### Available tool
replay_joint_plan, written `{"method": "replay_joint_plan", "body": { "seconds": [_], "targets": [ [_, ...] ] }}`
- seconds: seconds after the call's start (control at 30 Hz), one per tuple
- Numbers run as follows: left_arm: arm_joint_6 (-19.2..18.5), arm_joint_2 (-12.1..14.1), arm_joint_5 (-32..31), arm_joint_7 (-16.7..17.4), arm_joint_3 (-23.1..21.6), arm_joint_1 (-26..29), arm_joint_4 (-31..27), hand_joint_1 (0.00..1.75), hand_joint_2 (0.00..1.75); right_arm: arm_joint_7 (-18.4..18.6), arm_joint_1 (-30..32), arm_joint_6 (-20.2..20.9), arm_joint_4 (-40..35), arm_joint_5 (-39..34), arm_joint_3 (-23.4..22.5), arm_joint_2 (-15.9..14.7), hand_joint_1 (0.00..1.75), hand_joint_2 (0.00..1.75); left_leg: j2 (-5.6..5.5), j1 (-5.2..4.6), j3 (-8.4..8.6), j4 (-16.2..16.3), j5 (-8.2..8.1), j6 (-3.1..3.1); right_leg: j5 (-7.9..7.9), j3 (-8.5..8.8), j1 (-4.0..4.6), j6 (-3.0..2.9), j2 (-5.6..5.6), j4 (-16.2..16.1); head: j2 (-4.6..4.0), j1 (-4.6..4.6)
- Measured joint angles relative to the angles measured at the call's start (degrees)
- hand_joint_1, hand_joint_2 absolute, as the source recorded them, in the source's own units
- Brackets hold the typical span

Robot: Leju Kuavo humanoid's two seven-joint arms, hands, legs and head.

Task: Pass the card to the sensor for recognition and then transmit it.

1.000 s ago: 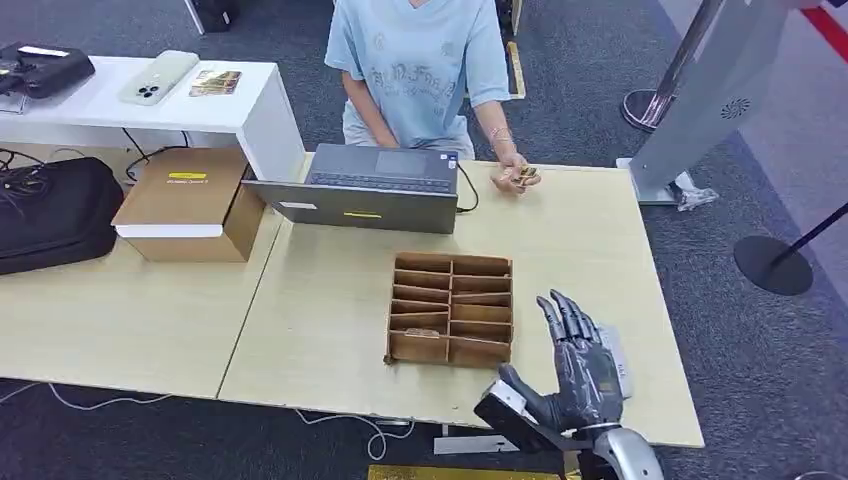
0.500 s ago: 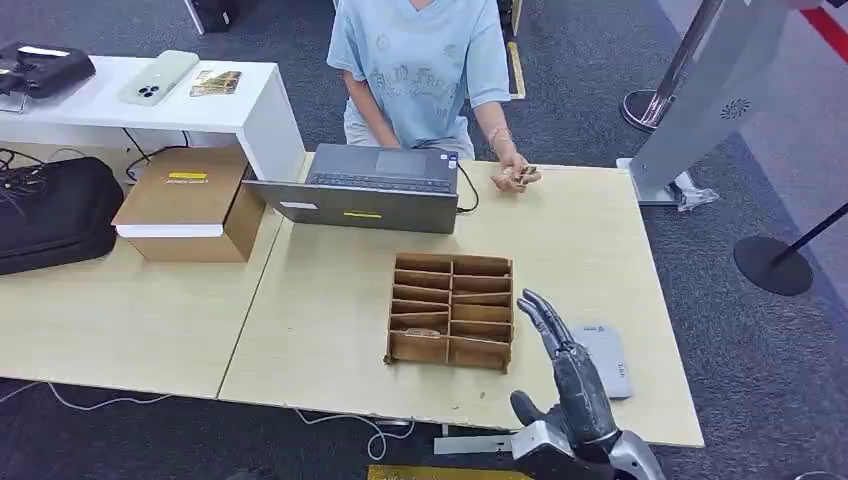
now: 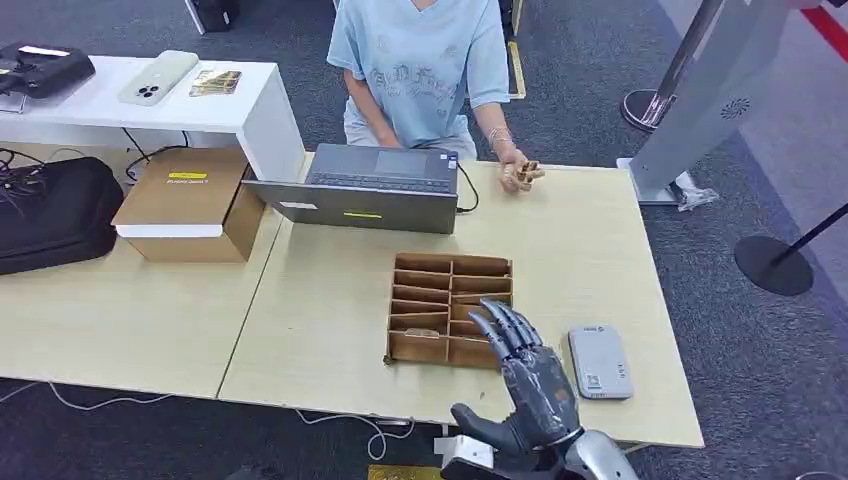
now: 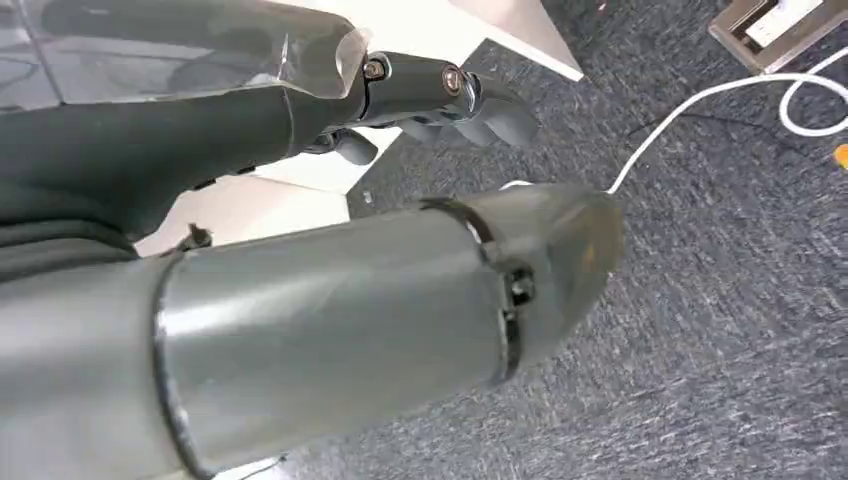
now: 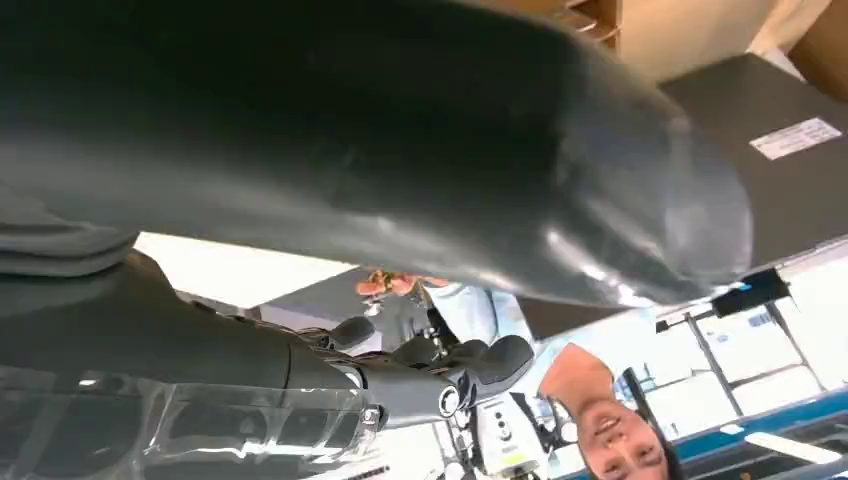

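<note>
Right hand [image 3: 530, 385] hovers with fingers spread and nothing in them, fingertips over the near right corner of the cardboard organizer [image 3: 450, 308]. You cannot pick out whether there is a card in the slots; it is too small to tell. The grey sensor [image 3: 599, 361] lies flat on the table [image 3: 590, 240] just beside the hand on its right, long axis running away from you. Your right hand is the nearer one. Left hand [image 4: 440, 105] hangs over the floor; it is open and empty.
</note>
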Motion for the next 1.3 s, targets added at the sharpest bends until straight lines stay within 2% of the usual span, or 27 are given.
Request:
{"method": "replay_joint_plan", "body": {
  "seconds": [0.23,0.27,0.4,0.57,0.73,1.07,1.17,1.23,1.3],
  "targets": [
    [-0.09,-0.02,0.0,-0.15,-0.76,-0.3,-0.02,0.0,0.0,-0.13,-1.17,1.44,1.77,-3.39,0.72,0.59,0.0,0.0,0.0,-0.01,0.0,0.0,0.0,0.0,0.0,0.01,-0.01,0.0,0.0,-0.01,0.0,-0.02],
    [-0.09,-0.02,0.0,-0.22,-0.79,-0.32,0.0,0.0,0.0,-0.26,-1.28,1.68,1.94,-3.97,0.74,0.65,0.0,1.75,-0.01,-0.01,0.0,0.0,0.0,0.0,0.0,0.01,-0.01,0.0,0.0,-0.01,0.0,0.0],
    [-0.04,0.0,0.0,-0.9,-1.27,-0.37,-0.02,0.0,0.0,-1.01,-1.33,1.86,2.25,-5.49,0.72,0.74,0.0,1.75,-0.01,-0.01,0.0,0.0,0.0,0.0,0.0,0.0,-0.01,0.0,-0.01,-0.01,0.0,-0.02],
    [0.02,0.04,0.0,-1.38,-2.16,-0.5,-0.02,0.0,0.0,-1.66,-1.36,0.85,2.31,-3.41,0.72,0.74,0.0,1.75,-0.01,-0.01,-0.01,0.0,0.0,0.0,0.0,0.0,0.0,0.0,-0.01,-0.01,0.0,-0.02],
    [0.09,0.07,0.0,-1.88,-2.32,-0.51,0.0,0.0,0.0,3.39,-2.31,-3.39,2.75,8.27,0.7,1.2,0.0,1.75,0.0,-0.01,0.0,0.0,0.0,0.0,0.0,0.0,-0.01,0.0,0.0,0.0,0.0,-0.02],
    [-0.09,0.15,0.0,-3.04,-2.82,-0.72,0.0,0.0,0.0,9.7,-3.97,-3.26,5.31,19.96,0.68,2.62,0.0,1.75,0.0,-0.01,0.0,0.0,0.0,0.0,0.0,0.0,-0.01,0.0,0.0,0.0,0.0,-0.02],
    [-0.17,0.2,0.0,-3.71,-3.19,-1.13,0.0,0.0,0.0,14.22,-5.19,-2.95,7.38,24.65,0.68,3.04,0.0,1.75,-0.01,-0.01,-0.01,0.0,0.0,0.0,0.0,0.01,-0.01,0.0,0.0,0.0,0.0,-0.02],
    [-0.24,0.2,0.0,-4.06,-3.36,-1.39,0.0,0.0,0.0,16.74,-6.25,-2.87,8.89,25.2,0.98,3.04,0.0,1.75,0.0,0.0,0.0,0.0,0.01,0.0,0.01,0.01,0.0,0.0,-0.01,0.0,0.0,0.0],
    [-0.33,0.22,0.0,-4.24,-3.65,-1.55,0.0,0.0,0.0,17.66,-7.14,-2.51,10.12,25.53,1.18,3.04,0.0,1.75,0.01,-0.01,0.0,0.0,0.01,0.01,0.01,0.01,-0.01,0.0,0.0,0.0,-0.02,-0.04]
  ]
}}
